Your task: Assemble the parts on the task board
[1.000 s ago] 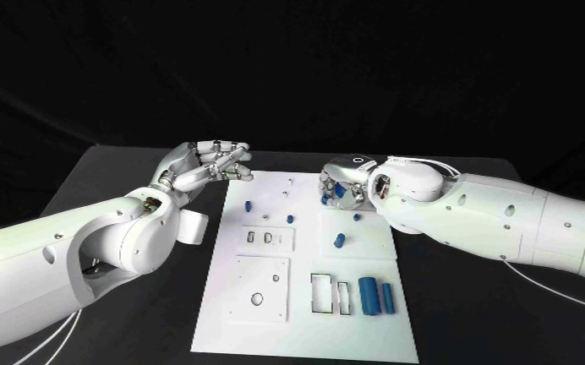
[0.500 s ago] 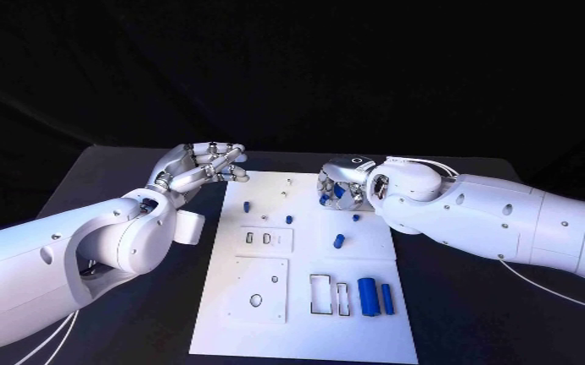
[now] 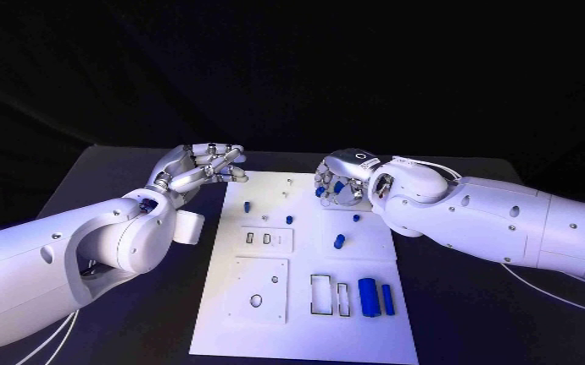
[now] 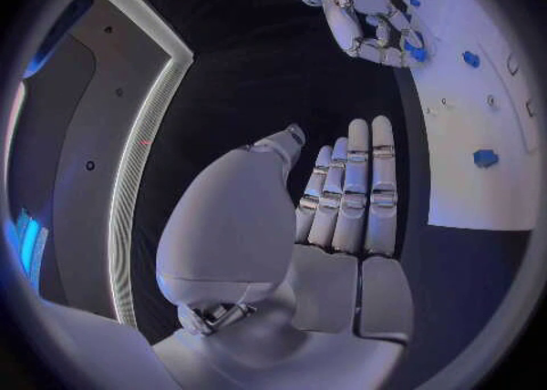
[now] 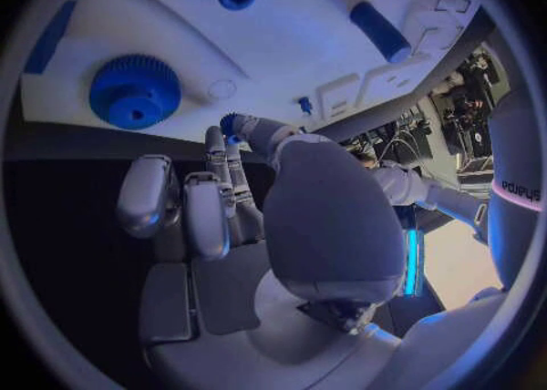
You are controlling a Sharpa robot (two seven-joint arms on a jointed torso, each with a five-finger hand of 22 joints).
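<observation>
The white task board (image 3: 305, 314) lies in the middle of the table. My right hand (image 3: 340, 180) hovers over its far right part and pinches a small blue part (image 5: 232, 123) between thumb and finger; the same blue part (image 4: 413, 45) sits at its fingertips in the left wrist view. A blue gear (image 5: 135, 91) lies on the board beside that hand. My left hand (image 3: 207, 165) hangs off the board's far left corner with its fingers (image 4: 359, 180) stretched out and nothing in them.
Small blue pegs (image 3: 248, 206) (image 3: 290, 219) stand on the board's far half, and a short blue cylinder (image 3: 339, 242) lies mid-board. Two larger blue cylinders (image 3: 367, 296) (image 3: 386, 298) lie beside rectangular cutouts (image 3: 322, 292) at the near right.
My right hand has barely moved over the board's far right part, with blue still showing at its fingertips. The left hand has barely moved.
</observation>
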